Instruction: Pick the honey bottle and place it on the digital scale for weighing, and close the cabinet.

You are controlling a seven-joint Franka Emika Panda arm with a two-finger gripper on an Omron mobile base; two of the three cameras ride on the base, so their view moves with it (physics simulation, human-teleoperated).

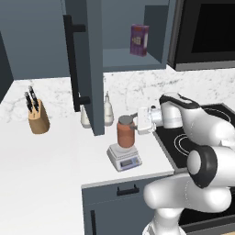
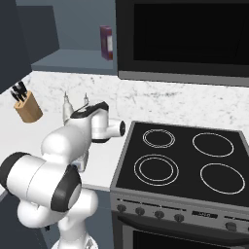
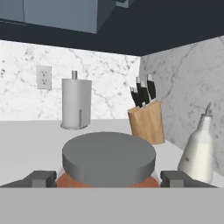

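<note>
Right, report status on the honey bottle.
Gripper around honey bottle, grip unconfirmed. Bottle on digital scale. Cabinet door open beside it.

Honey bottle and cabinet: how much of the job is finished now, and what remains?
Nearly done: the honey bottle stands on the scale. In hand: the gripper is at the bottle's lid, with a finger on each side in the hand view; whether it grips cannot be told. Left: let go of the bottle, then close the cabinet, whose door stands wide open, with a purple box inside.
</note>
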